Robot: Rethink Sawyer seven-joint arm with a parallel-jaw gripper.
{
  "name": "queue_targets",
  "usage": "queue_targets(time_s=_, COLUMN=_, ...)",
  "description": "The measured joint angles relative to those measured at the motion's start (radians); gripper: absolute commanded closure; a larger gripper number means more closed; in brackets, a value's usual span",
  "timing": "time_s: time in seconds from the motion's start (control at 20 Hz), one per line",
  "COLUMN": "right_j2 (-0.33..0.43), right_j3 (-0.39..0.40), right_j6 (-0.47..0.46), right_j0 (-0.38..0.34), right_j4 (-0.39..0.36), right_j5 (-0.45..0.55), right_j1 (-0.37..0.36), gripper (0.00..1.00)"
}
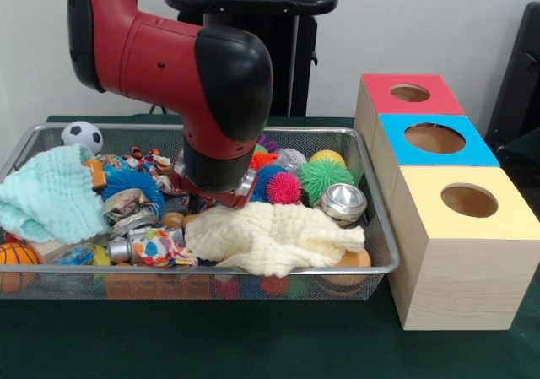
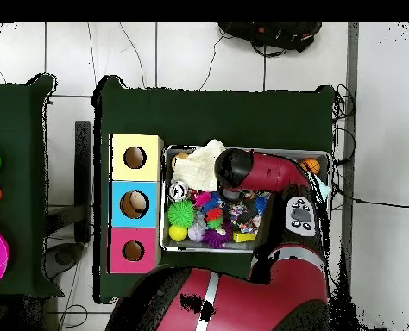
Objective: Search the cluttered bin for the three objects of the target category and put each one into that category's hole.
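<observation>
A wire mesh bin (image 1: 381, 252) holds a clutter of things. In it lie a cream cloth (image 1: 278, 237), a mint cloth (image 1: 46, 195), a green spiky ball (image 1: 325, 176), a pink spiky ball (image 1: 284, 187), a blue spiky ball (image 1: 265, 179), a metal tin (image 1: 343, 202), a soccer ball (image 1: 82, 134) and a basketball (image 1: 15, 255). My gripper (image 1: 213, 197) is down in the middle of the bin, just behind the cream cloth; the clutter and the wrist hide its tip. From above, the arm (image 2: 235, 169) covers the bin's centre beside the cream cloth (image 2: 206, 159).
Three wooden boxes with round holes stand in a row beside the bin: red-topped (image 1: 411, 94), blue-topped (image 1: 434, 138), yellow-topped (image 1: 468, 200). The overhead view shows them as yellow (image 2: 136, 157), blue (image 2: 135, 204), red (image 2: 133, 251). Green cloth covers the table (image 1: 253, 337).
</observation>
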Motion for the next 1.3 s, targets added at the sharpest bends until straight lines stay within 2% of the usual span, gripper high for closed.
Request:
queue_targets(time_s=0.65, right_j2=0.003, right_j3=0.017, right_j6=0.0, right_j0=-0.005, right_j4=-0.013, right_j5=-0.034, right_j1=-0.008, gripper=0.0)
queue_targets(time_s=1.0, right_j2=0.003, right_j3=0.031, right_j6=0.0, right_j0=0.009, right_j4=-0.085, right_j5=-0.043, right_j1=-0.028, gripper=0.0)
queue_targets(time_s=1.3, right_j2=0.003, right_j3=0.06, right_j6=0.0, right_j0=0.043, right_j4=-0.161, right_j5=-0.114, right_j1=-0.063, gripper=0.0)
